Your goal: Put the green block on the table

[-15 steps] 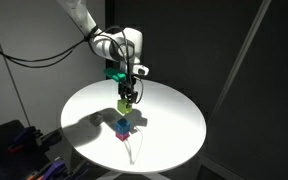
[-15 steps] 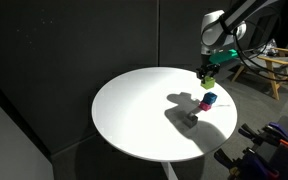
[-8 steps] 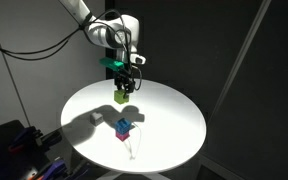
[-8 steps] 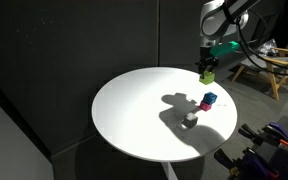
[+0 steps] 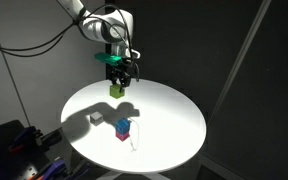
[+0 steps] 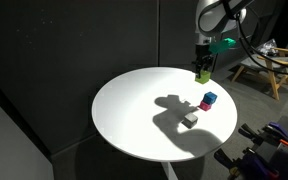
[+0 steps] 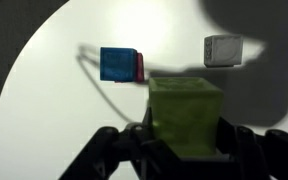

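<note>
The gripper point(image 5: 116, 84) has its jaws clamped on the green block point(image 5: 115, 91), high above the table point(image 5: 174, 120); released here, it may bounce off the edge.

The held block point(image 5: 115, 90) hangs in the gripper point(image 5: 116, 87) above the table point(image 5: 174, 120). On the table, an upper block point(image 5: 123, 125) apparently sits atop a lower block point(image 5: 124, 135). A lone block point(image 5: 96, 118) lies near them, apart.
</note>
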`<move>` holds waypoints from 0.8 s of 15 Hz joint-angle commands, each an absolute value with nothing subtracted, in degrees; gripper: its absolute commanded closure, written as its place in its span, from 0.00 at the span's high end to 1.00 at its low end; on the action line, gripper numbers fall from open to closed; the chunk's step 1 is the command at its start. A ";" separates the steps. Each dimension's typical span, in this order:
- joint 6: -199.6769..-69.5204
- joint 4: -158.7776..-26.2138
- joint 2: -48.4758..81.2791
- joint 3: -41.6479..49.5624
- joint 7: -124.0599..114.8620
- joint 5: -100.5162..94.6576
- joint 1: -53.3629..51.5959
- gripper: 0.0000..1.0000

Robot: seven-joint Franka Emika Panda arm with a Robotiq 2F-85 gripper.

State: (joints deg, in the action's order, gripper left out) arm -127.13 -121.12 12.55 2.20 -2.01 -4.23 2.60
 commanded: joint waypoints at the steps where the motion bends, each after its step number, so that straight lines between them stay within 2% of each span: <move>1: -125.34 -121.57 11.24 1.08 0.81 -2.67 2.00 0.27; 12: -132.14 -124.14 11.68 -0.02 -1.63 -2.64 0.39 0.27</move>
